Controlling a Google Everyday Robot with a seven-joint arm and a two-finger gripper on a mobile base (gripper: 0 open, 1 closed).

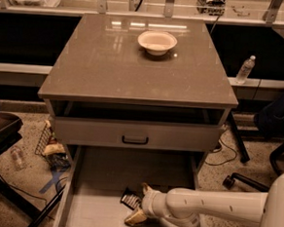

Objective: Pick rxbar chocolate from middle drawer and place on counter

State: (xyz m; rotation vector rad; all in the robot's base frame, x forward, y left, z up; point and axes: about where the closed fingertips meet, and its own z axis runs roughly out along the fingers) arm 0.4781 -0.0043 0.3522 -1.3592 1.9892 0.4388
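The rxbar chocolate (129, 199), a small black wrapper with white lettering, lies flat on the base of the pulled-out middle drawer (103, 174), near its front. My gripper (140, 202) reaches in from the right on a white arm and sits right at the bar's right end. Its two tan fingers (136, 216) are spread open, one behind the bar and one in front of it. The counter (102, 59) is the glossy grey-brown top of the cabinet, above the drawers.
A white bowl (157, 41) stands at the back of the counter. A grey drawer front with a black handle (135, 140) overhangs the back of the open drawer. A water bottle (245, 69) stands at the right. Clutter (51, 150) lies on the floor at the left.
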